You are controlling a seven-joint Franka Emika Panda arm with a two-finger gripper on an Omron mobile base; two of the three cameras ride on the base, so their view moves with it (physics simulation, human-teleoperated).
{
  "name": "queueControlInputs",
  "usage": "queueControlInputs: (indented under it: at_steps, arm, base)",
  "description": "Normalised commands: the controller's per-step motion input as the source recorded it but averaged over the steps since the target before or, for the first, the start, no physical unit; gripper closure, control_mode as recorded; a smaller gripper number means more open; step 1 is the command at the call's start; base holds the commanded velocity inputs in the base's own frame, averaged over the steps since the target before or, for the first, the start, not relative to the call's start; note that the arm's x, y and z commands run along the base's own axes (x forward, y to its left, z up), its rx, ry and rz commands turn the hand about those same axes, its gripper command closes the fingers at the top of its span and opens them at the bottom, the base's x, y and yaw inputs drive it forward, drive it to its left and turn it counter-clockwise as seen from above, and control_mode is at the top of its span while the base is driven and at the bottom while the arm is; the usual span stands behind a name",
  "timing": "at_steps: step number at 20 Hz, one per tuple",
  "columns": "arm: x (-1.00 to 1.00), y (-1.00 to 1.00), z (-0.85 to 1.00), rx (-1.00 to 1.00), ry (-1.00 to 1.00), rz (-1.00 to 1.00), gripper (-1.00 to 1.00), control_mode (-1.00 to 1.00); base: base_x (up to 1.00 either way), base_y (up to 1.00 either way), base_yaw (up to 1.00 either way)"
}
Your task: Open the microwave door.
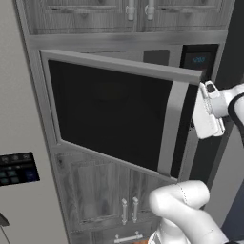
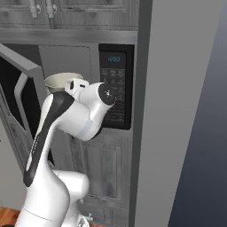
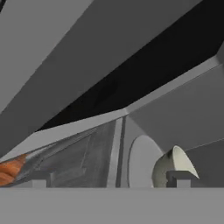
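The microwave door [image 1: 109,114] stands partly open, swung out on its left hinge, with black glass in a grey frame. Its vertical silver handle [image 1: 171,124] runs down the free right edge. My gripper [image 1: 206,114] sits just right of that edge, at the gap between door and oven, touching nothing that I can see. In the hand view the fingertips [image 3: 37,179] stand far apart, so the gripper [image 3: 107,180] is open and holds nothing. Beyond them lie the door's dark window [image 3: 144,70], a round turntable [image 3: 138,162] and a pale bowl [image 3: 175,166] inside the oven.
The dark keypad panel [image 2: 115,88] with blue display is right of the opening. Grey wood cabinet doors sit above [image 1: 128,9] and below [image 1: 109,190]. A tall grey wall panel [image 2: 177,111] bounds the right side. My own arm [image 2: 75,115] crosses in front of the cavity.
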Motion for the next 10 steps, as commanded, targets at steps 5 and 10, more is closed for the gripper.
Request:
queueControlInputs:
  at_steps: [5,10]
  arm:
    - [0.51,0.23,0.00,0.05,0.00,0.21,-1.00,-1.00]
    - [0.02,0.32,0.00,0.05,0.00,0.27,-1.00,-1.00]
  base:
    - [0.00,0.00,0.00]
    - [0.00,0.00,0.00]
